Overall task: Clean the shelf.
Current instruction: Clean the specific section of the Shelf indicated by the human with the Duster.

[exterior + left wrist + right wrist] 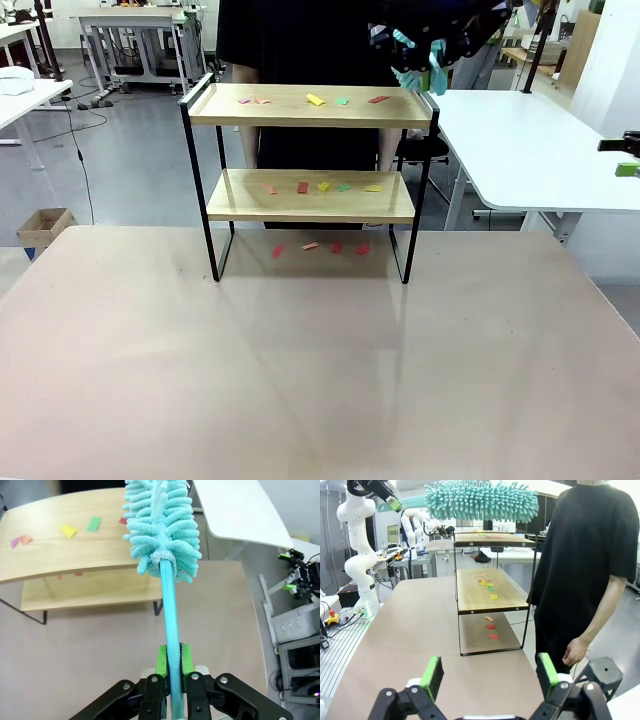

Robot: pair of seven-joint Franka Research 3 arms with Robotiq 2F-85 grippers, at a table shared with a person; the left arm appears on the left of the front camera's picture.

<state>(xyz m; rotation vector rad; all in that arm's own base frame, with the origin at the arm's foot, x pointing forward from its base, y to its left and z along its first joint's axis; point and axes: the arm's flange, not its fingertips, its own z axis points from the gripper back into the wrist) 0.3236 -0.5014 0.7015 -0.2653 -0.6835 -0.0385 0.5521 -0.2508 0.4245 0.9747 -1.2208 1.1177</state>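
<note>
Above shelf: left pincer with duster

No readable text, labels, brands or numbers in any view. The background far behind the shelf shows white tables and workbenches.
</note>
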